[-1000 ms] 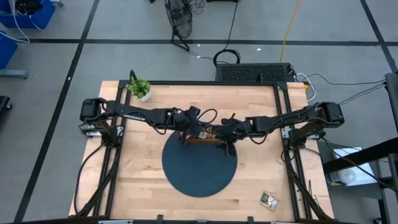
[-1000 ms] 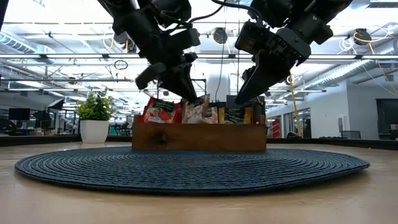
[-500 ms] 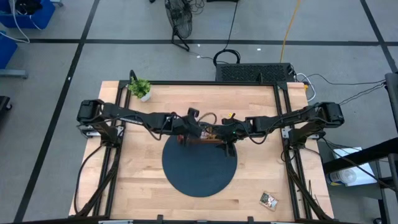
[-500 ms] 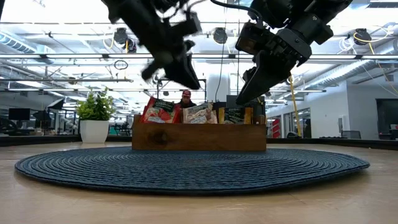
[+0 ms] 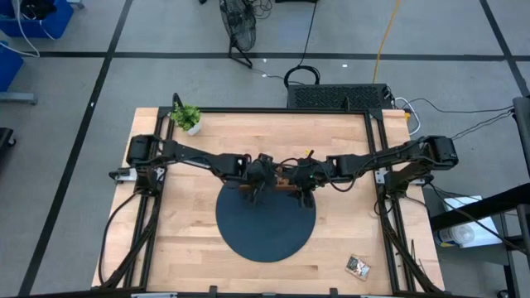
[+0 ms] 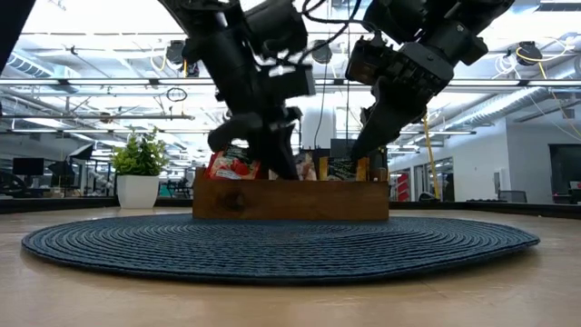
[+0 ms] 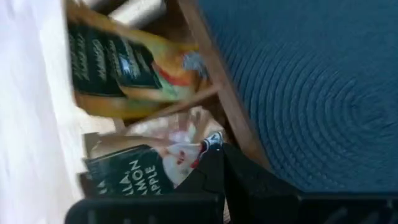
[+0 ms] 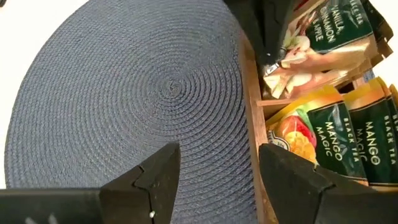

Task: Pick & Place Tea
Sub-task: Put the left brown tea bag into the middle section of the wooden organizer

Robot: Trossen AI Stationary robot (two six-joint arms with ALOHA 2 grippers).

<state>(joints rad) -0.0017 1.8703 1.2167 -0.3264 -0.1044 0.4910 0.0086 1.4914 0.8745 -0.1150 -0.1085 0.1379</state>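
since half a second ago, the left gripper [image 6: 272, 159] has dropped from above the brown three-compartment wooden tray [image 6: 290, 199] down to its middle compartment, and in the high view the left arm has reached farther toward the table's centre. its dark fingers [image 7: 239, 180] are pressed close together at the tips, next to a beige-and-dark-green tea sachet [image 7: 146, 171]; whether they pinch that sachet cannot be told. the right gripper [image 8: 217, 171] hangs above the front edge of the tray's orange end, its two fingers spread wide with nothing between them.

the tray sits at the far edge of the round dark blue woven mat [image 5: 265, 219], on the pale wooden table [image 5: 182, 248]. the tea stands upright inside the tray: red sachets [image 6: 227, 165] at one end, beige-and-dark-green ones in the middle, orange-and-dark-green sachets [image 8: 336, 134] at the other end. one lone sachet [image 5: 358, 265] lies flat on the table near the front right corner, well apart from the mat. a small green potted plant [image 5: 187, 117] stands at the table's far left corner.
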